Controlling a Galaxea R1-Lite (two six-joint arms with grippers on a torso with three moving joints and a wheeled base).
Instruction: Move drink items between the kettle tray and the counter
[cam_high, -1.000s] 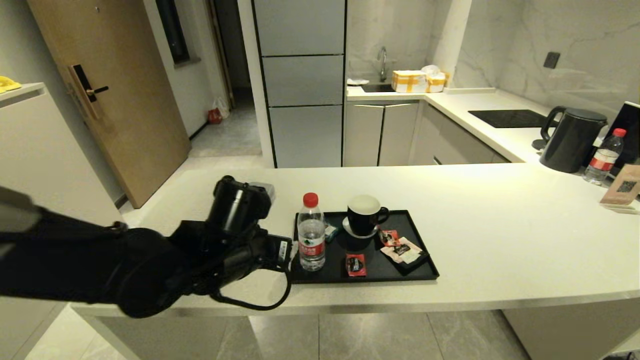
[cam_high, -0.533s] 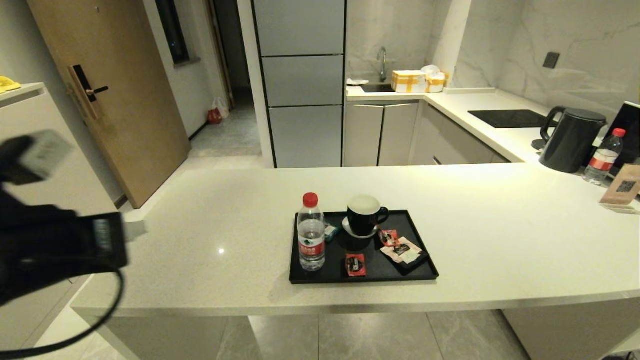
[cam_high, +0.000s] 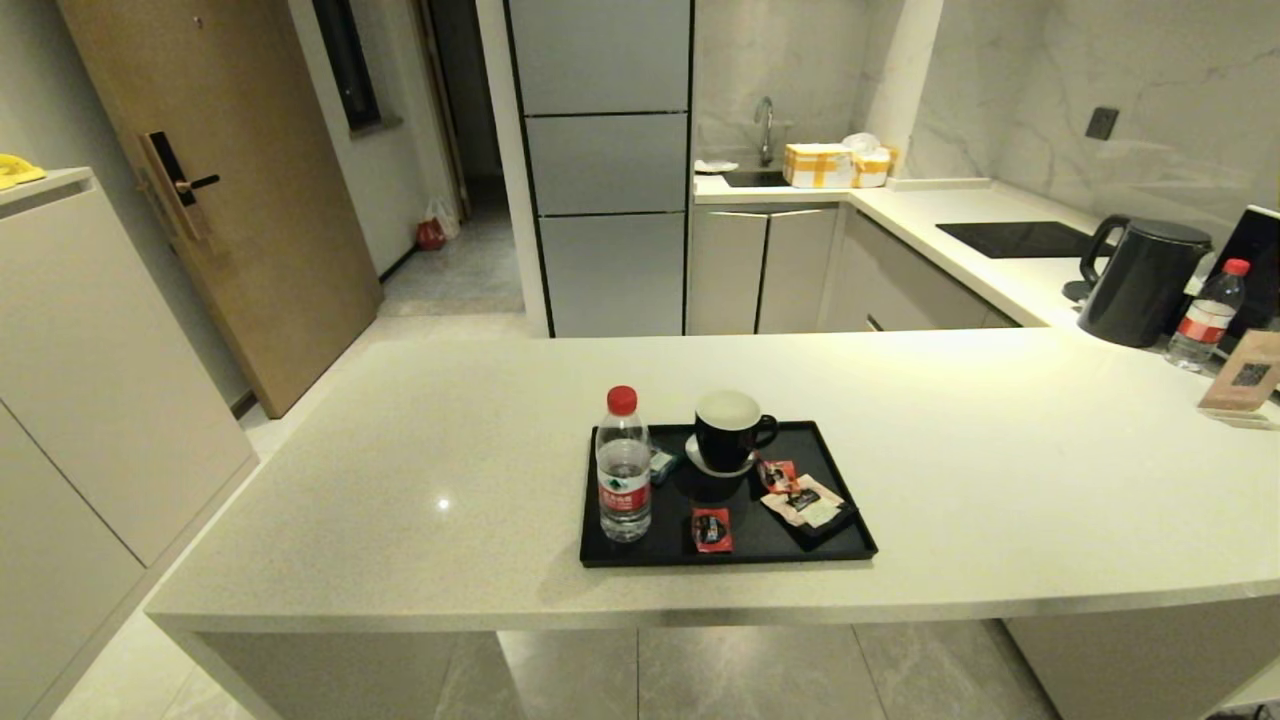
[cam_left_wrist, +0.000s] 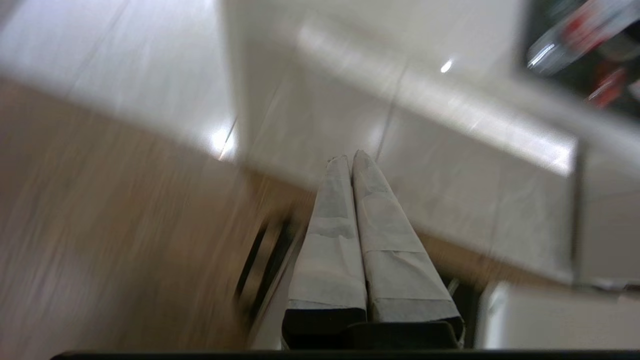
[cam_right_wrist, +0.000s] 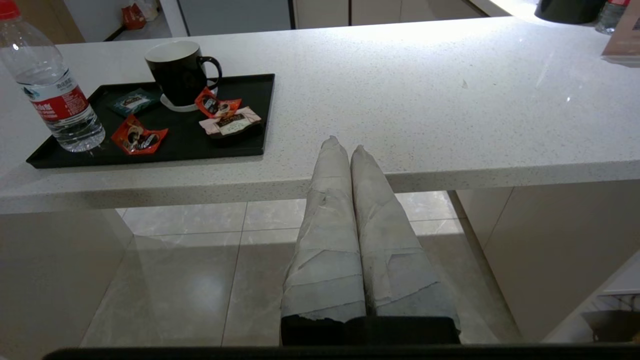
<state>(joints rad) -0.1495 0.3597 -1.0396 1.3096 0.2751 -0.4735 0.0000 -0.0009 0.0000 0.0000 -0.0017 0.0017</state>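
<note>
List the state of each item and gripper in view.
water bottle: upright on tray, capped
red sachet: flat on tray
black mug: upright on coaster
kettle tray: on counter
left gripper: shut, empty, beside the counter
right gripper: shut, empty, before counter edge

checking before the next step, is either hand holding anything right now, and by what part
Nothing is held. The left hand and the right hand are both shut on nothing, off the counter. The bottle stands untouched on the tray.

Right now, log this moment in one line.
left claw shut, off counter | right claw shut, parked | water bottle, red sachet on kettle tray
</note>
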